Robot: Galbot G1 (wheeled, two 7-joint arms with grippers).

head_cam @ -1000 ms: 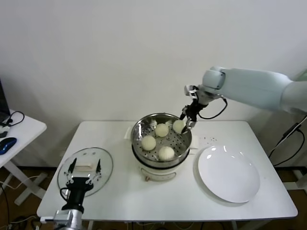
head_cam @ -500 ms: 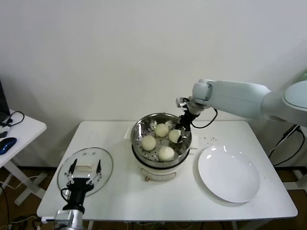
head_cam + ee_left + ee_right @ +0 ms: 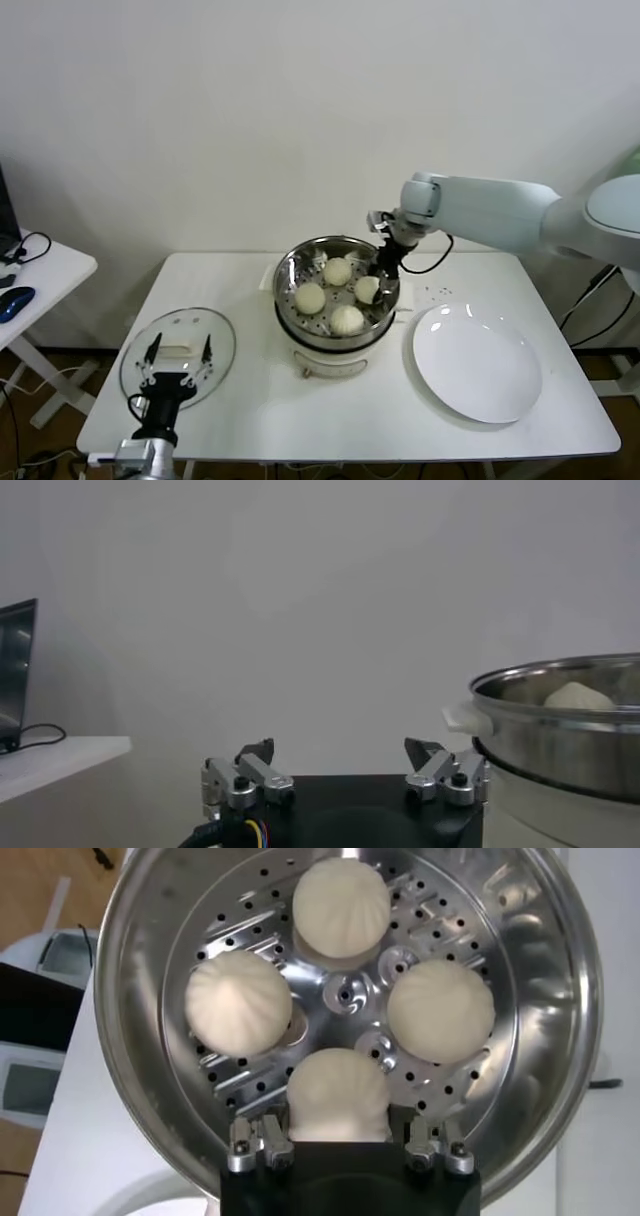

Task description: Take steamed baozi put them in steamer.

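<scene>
**Plain white room, two white tables**

A bare white wall fills the back — evenly lit. Before it stands a white table. At the left edge, a second white side table carries a black cable and a blue mouse. Wooden floor shows below.

My right gripper hides the near side of the bun it clamps. The steamer is cut off by the left wrist view's edge, showing only 1 bun top. My left gripper partly covers the glass lid.
</scene>
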